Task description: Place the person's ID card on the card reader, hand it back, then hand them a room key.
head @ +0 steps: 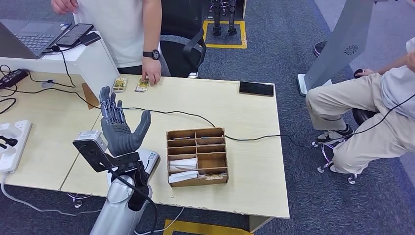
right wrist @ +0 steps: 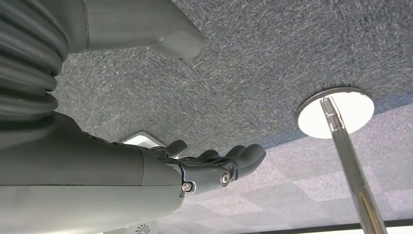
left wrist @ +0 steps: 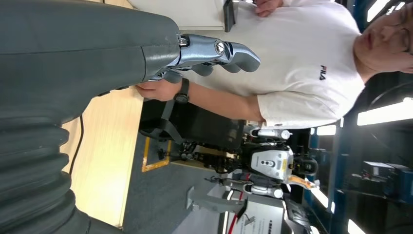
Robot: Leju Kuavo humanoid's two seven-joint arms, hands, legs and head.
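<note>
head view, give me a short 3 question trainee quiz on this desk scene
1. True or false: the left hand holds a card.
2. Which lies under the person's hand? A) phone B) card C) box
3. Fill in: the cable runs across the ____.

Key: 1. false, its fingers are spread and it holds nothing. 2. B. 3. table.
</note>
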